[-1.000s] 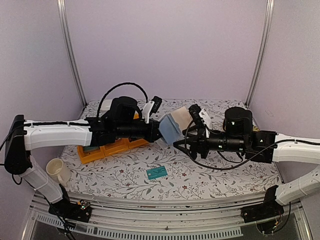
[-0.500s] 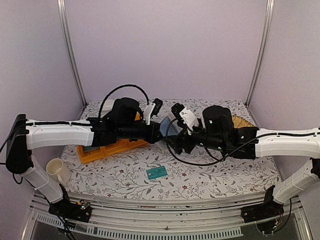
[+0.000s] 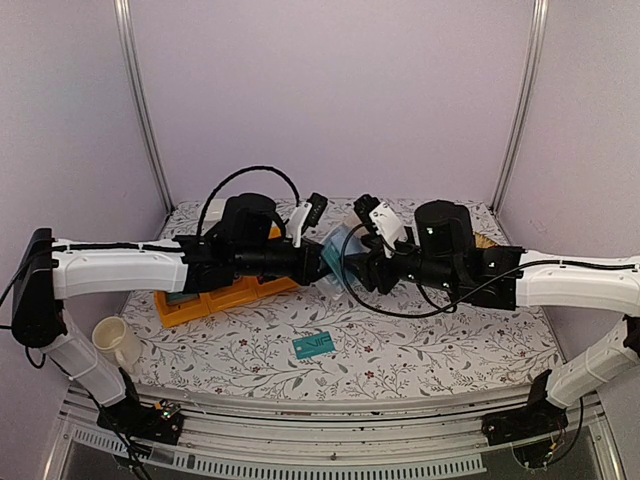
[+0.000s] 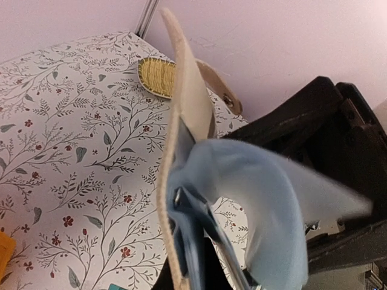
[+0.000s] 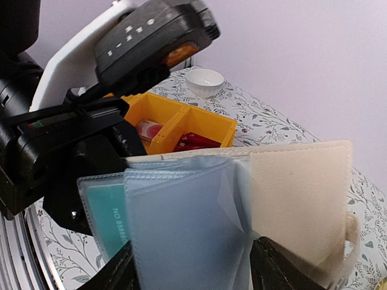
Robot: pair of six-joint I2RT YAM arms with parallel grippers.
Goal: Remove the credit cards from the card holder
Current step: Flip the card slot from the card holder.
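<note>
The card holder hangs in the air over the middle of the worktop, between the two arms. The left gripper has its jaws clenched on the edge where the leaves meet, so the whitish cover and pale blue leaves fan out from it. The right gripper has its jaws spread on either side of the leaves, though I cannot tell whether they touch. One teal credit card sits in an outer sleeve, a second teal card lies flat on the worktop nearer the front, and red things lie in the yellow bins.
</note>
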